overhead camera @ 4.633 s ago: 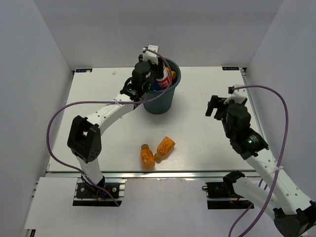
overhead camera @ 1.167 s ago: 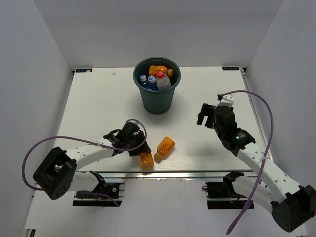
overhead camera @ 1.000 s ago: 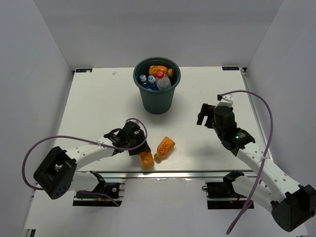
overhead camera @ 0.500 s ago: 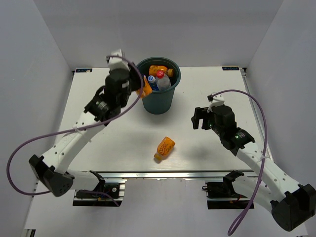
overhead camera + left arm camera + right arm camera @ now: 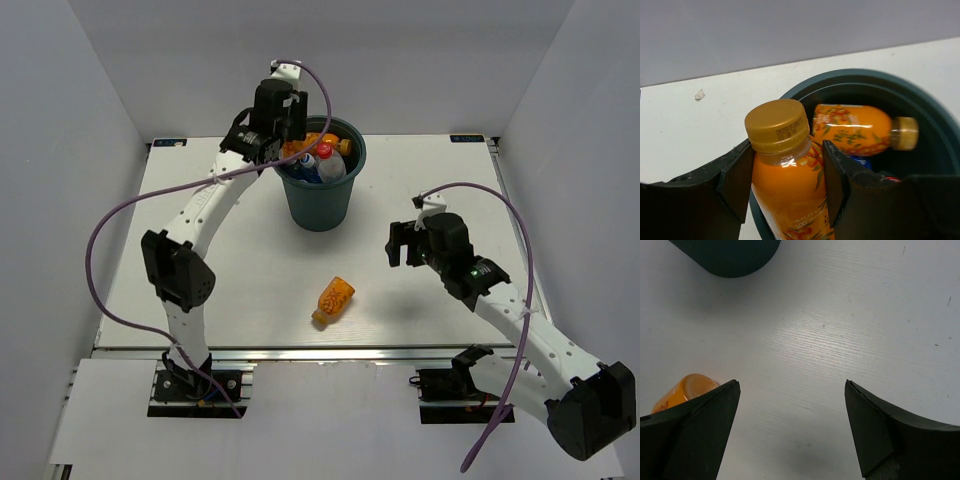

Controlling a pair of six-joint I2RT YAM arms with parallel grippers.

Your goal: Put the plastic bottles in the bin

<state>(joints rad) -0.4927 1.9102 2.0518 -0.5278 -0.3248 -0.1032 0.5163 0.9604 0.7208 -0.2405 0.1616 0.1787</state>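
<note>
My left gripper is shut on an orange juice bottle with a gold cap, held over the left rim of the dark green bin. The top view shows that gripper at the bin's far-left edge. Inside the bin lies another orange bottle, with a red-capped bottle and a blue-capped one beside it. A third orange bottle lies on its side on the table, its end showing in the right wrist view. My right gripper hangs open to the right of it, nothing between its fingers.
The white table ends at a metal rail along the near edge. Grey walls close in on the left, back and right. Purple cables loop from both arms. The bin's base shows at the top left of the right wrist view.
My left gripper took an orange bottle off the table near the front and carried it up to the bin's rim. My right gripper shifted slightly left, staying open.
</note>
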